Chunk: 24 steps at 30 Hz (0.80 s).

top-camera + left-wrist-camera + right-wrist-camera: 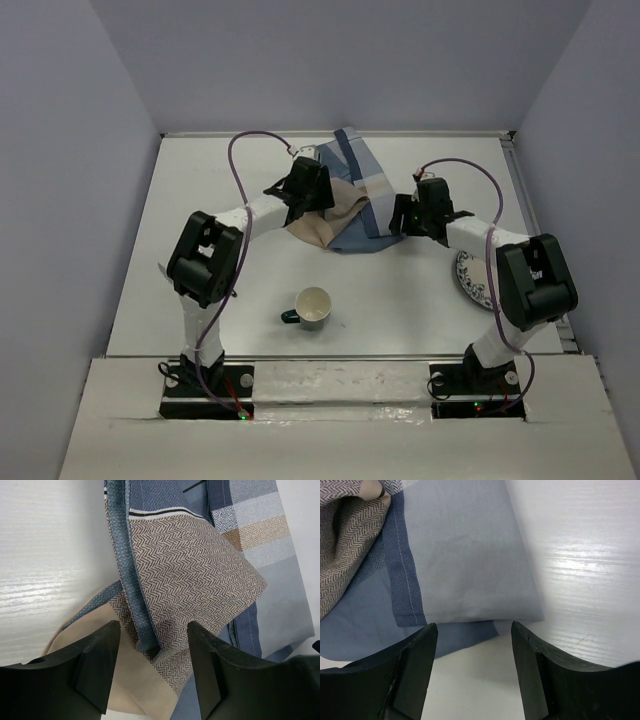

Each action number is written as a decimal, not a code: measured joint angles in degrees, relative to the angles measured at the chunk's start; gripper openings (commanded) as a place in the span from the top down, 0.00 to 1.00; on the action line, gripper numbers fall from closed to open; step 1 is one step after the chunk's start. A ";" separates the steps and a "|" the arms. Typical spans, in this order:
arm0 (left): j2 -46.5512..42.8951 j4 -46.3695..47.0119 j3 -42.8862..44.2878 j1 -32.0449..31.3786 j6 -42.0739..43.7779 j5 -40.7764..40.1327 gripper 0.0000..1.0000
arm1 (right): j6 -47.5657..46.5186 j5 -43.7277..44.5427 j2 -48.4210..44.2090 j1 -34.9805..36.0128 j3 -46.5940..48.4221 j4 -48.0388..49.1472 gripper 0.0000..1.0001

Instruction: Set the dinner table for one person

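Observation:
A crumpled blue-and-tan patchwork placemat (350,200) lies folded over itself at the middle back of the white dinner table (230,270). My left gripper (312,205) is open over the mat's left side; in the left wrist view its jaws straddle a herringbone fold (165,645). My right gripper (400,215) is open at the mat's right edge, just short of a pale blue corner (470,580), with bare table between its jaws. A cream cup (314,306) stands in front of the mat. A patterned plate (475,278) lies at the right, partly under my right arm.
Grey walls close the table on the left, back and right. A metal rail (510,170) runs along the right edge. The arm bases stand on the near ledge (330,375).

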 measured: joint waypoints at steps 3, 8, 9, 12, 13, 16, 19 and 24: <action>1.38 0.17 1.01 0.00 0.28 0.17 0.34 | -1.03 -0.22 0.09 0.52 0.96 -0.31 0.31; 2.99 0.15 1.22 0.00 0.44 0.70 0.35 | -3.32 0.26 2.12 4.09 4.94 -0.98 0.34; 3.08 0.15 1.25 0.02 0.46 0.70 0.36 | -3.78 0.50 3.10 5.14 5.86 -1.11 0.37; 3.54 0.35 1.40 0.42 0.52 1.16 0.47 | -5.09 0.85 5.40 7.37 7.87 -2.01 0.40; 3.61 0.52 1.42 0.52 0.50 1.36 0.60 | -5.53 0.94 6.01 8.04 8.48 -2.49 0.40; 3.61 1.33 1.42 1.05 0.72 2.21 0.85 | -6.43 1.31 8.09 9.64 10.45 -3.80 0.40; 3.61 2.36 1.42 1.84 0.59 3.69 1.00 | -6.95 2.23 10.03 10.32 12.11 -4.68 0.40; 3.23 4.20 1.29 4.48 0.22 7.15 1.00 | -6.97 4.55 11.89 10.36 12.79 -5.90 0.53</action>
